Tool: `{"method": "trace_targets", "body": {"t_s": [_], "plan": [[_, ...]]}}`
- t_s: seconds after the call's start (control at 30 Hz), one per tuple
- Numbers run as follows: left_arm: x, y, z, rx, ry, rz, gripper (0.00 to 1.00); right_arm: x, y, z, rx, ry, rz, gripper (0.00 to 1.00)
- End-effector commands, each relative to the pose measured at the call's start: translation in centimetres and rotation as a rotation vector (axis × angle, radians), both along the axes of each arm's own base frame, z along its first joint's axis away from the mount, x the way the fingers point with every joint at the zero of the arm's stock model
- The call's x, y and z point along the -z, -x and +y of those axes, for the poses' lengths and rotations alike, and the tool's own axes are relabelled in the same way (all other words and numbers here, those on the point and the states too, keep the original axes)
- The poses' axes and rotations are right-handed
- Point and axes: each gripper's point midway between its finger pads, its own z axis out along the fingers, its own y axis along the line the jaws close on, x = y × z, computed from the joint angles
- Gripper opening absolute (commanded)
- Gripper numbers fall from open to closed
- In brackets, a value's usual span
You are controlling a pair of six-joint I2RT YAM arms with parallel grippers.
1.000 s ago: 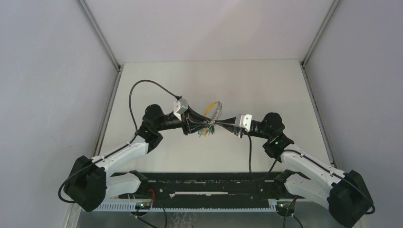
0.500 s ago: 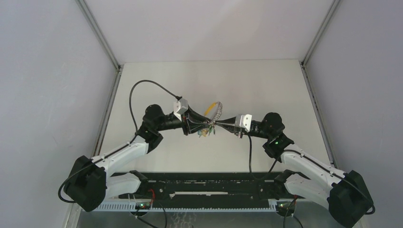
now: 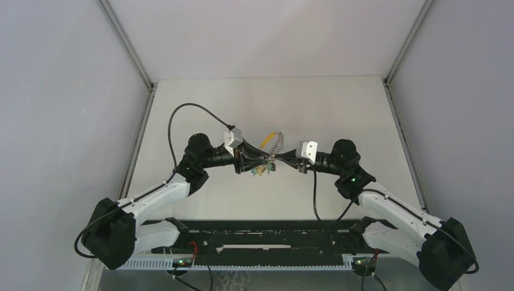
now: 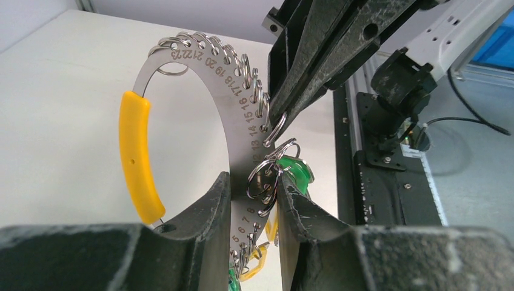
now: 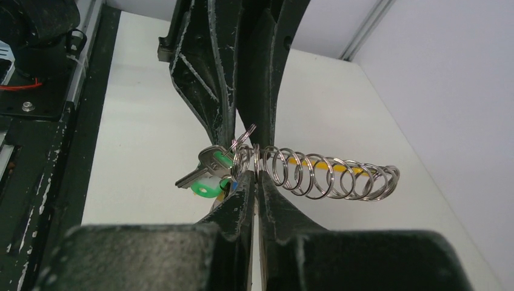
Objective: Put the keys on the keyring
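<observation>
Over the white worktop (image 3: 267,103), the left claw (image 4: 251,182) clamps the keyring (image 4: 233,103), a numbered steel arc with a yellow band (image 4: 138,159), upright. The right claw (image 4: 274,115) is pinched shut on a small split ring (image 4: 276,131) at the arc's edge, just above green-tagged keys (image 4: 297,170).

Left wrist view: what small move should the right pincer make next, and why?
Probably a slight twist to pry open the small ring. The right pincer is shut on that ring at the edge of the numbered plate, and the left pincer grips the keyring below it.
</observation>
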Motion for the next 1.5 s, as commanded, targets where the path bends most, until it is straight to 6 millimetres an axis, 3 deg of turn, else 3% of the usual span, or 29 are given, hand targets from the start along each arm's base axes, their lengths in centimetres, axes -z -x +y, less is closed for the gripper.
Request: {"method": "trace_targets", "body": {"t_s": [0.0,0.23,0.57,0.8,0.97,1.2,1.47], "plan": [[1.2,-1.0,0.1,-0.052,-0.027,-0.058,0.16,0.4,-1.3,-0.3,0.055,0.070,0.082,0.00],[5.9,-2.7,-0.2,-0.114,-0.092,0.065,0.18,6.4,-2.0,0.0,0.068,0.203,0.325,0.00],[11.8,-4.2,0.3,-0.196,-0.196,0.175,0.29,13.1,-2.9,0.2,0.087,0.346,0.536,0.00],[12.9,-4.6,0.8,-0.211,-0.248,0.156,0.48,14.1,-3.5,-0.1,0.099,0.393,0.574,0.00],[12.7,-4.4,1.2,-0.188,-0.251,0.126,0.55,14.3,-3.7,-0.1,0.092,0.418,0.581,0.00],[11.3,-3.6,0.5,-0.088,-0.223,0.012,0.54,14.4,-3.6,-0.1,0.070,0.455,0.589,0.00],[11.6,-3.2,-0.7,0.010,-0.185,-0.079,0.52,14.1,-3.5,0.1,0.042,0.488,0.542,0.00]]}}
